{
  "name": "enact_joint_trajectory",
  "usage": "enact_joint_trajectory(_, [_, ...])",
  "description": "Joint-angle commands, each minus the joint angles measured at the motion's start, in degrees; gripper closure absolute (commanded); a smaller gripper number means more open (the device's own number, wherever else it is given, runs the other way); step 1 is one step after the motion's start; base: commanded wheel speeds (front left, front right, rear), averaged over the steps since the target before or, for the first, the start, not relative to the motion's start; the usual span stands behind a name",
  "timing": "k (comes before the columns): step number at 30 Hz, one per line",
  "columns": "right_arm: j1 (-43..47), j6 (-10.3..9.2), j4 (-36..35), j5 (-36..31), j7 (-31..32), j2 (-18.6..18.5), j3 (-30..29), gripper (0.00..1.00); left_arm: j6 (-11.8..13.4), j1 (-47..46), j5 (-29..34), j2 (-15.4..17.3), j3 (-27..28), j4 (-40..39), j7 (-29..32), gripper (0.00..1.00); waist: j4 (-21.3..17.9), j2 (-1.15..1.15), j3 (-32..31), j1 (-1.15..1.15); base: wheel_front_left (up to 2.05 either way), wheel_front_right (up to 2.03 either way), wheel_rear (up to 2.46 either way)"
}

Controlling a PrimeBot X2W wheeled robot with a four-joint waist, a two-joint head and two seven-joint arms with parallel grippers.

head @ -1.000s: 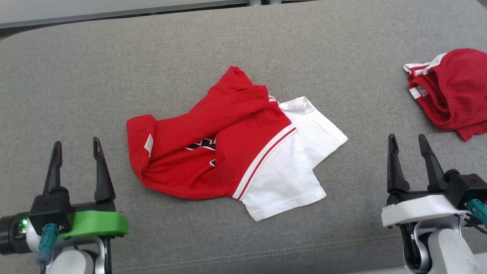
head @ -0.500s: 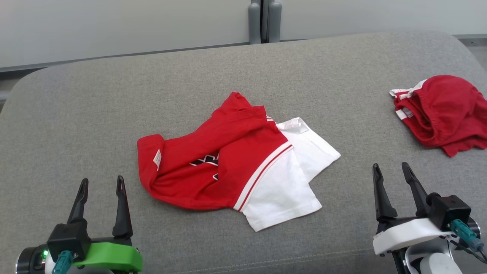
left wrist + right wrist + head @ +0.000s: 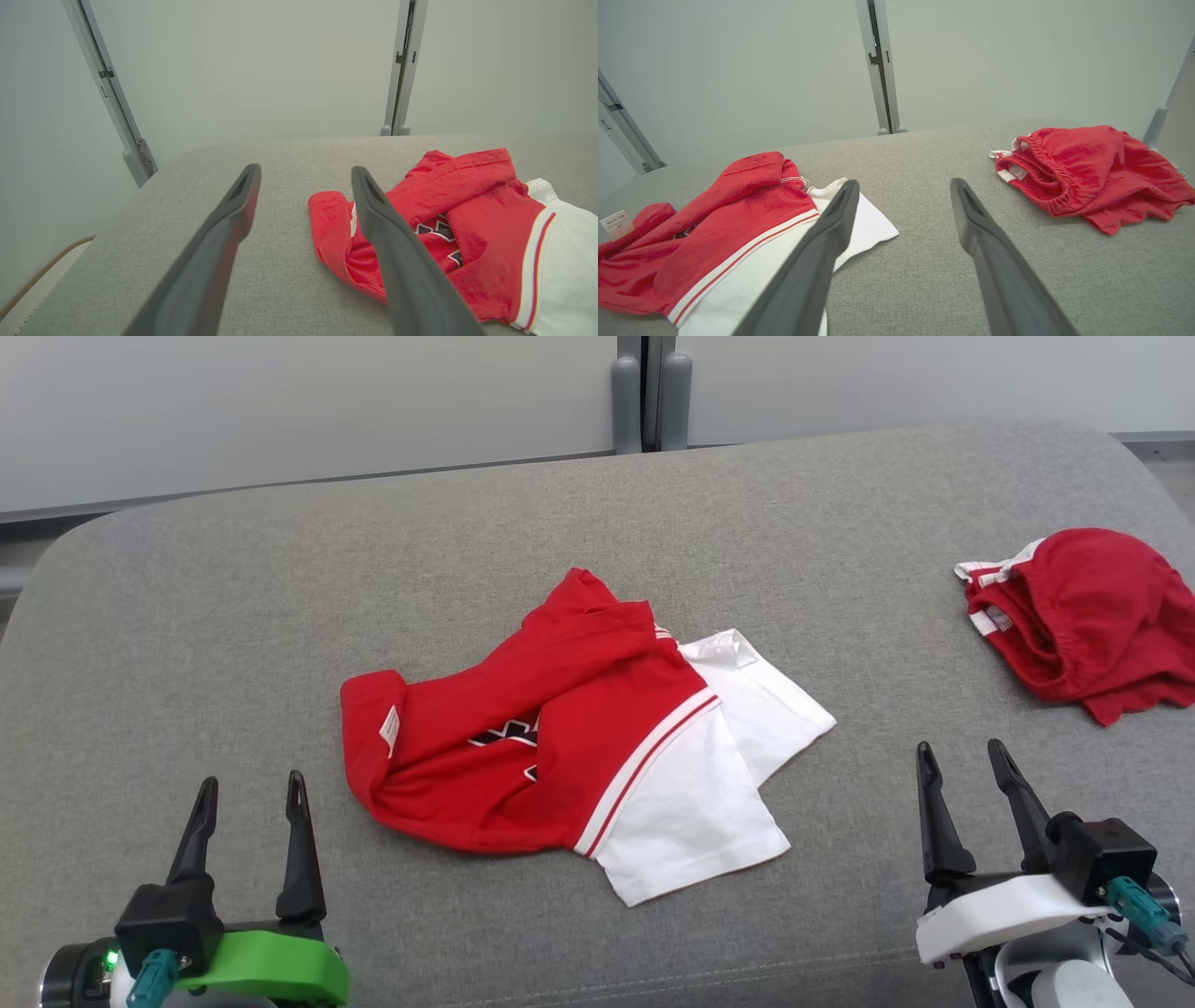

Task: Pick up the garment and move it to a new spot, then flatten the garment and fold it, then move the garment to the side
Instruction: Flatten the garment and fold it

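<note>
The garment (image 3: 560, 747) is a red and white shirt lying crumpled on the middle of the grey cushioned surface (image 3: 280, 579), with a small white label on its left fold. My left gripper (image 3: 252, 781) stands open near the front edge, left of the shirt and apart from it. My right gripper (image 3: 960, 747) stands open to the right of the shirt's white part, nothing between its fingers. In the left wrist view, the left gripper (image 3: 304, 169) points past the shirt's red fold (image 3: 481, 224). In the right wrist view, the right gripper (image 3: 904, 182) points at bare fabric between the shirt (image 3: 738, 210) and a second garment.
A second red garment with white stripes (image 3: 1083, 616) lies bunched at the right edge of the surface, also in the right wrist view (image 3: 1087, 168). A pale wall with a grey upright post (image 3: 644, 392) stands behind the surface. The surface's rounded left corner (image 3: 154, 172) drops off.
The head camera has tilted up, so the whole picture has shifted down and the wall shows. Both grippers stay open, a little nearer the front edge. The shirt lies as before.
</note>
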Motion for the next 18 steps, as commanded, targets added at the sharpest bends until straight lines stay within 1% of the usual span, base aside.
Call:
enact_joint_trajectory(1, [0.8, 0.00, -0.2, -0.2, 0.1, -0.1, -0.1, 0.00, -0.1, -0.2, 0.1, 0.5, -0.4, 0.0, 0.4, 0.00, 0.1, 0.00, 0.2, 0.00, 0.00, 0.00, 0.00])
enact_joint_trajectory(4, [0.4, 0.00, -0.4, -0.2, 0.4, -0.1, 0.0, 0.00, -1.8, -2.5, -0.3, 0.8, -1.8, 0.2, 2.3, 0.00, 0.2, 0.00, 0.7, 0.00, 0.00, 0.00, 0.00])
enact_joint_trajectory(9, [-1.0, 0.00, -0.6, -0.4, 0.7, -0.1, 0.6, 0.00, -5.8, -9.0, -0.1, 1.1, -4.8, 1.8, 6.9, 0.00, -0.2, 0.00, 2.5, 0.00, 0.00, 0.00, 0.00])
enact_joint_trajectory(11, [-1.5, 0.00, -0.6, -0.4, 0.6, -0.1, 0.9, 0.00, -7.3, -11.9, -0.4, 0.8, -6.0, 3.2, 8.9, 0.00, -0.8, 0.00, 3.2, 0.00, 0.00, 0.00, 0.00])
enact_joint_trajectory(13, [-1.9, 0.00, -0.6, -0.4, 0.5, -0.1, 1.2, 0.00, -9.0, -15.3, -0.2, 0.8, -7.2, 5.5, 11.0, 0.00, -1.3, 0.00, 4.4, 0.00, 0.00, 0.00, 0.00])
enact_joint_trajectory(15, [-2.5, 0.00, -0.6, -0.3, 0.3, 0.0, 1.6, 0.00, -10.7, -19.1, -0.5, 0.2, -8.3, 8.1, 13.1, 0.00, -1.8, 0.00, 5.7, 0.00, 0.00, 0.00, 0.00])
enact_joint_trajectory(18, [-3.5, 0.00, -0.3, -0.3, 0.0, 0.0, 2.4, 0.00, -13.5, -24.6, -1.2, -0.2, -9.8, 13.9, 16.7, 0.00, -2.8, 0.00, 7.9, 0.00, 0.00, 0.00, 0.00])
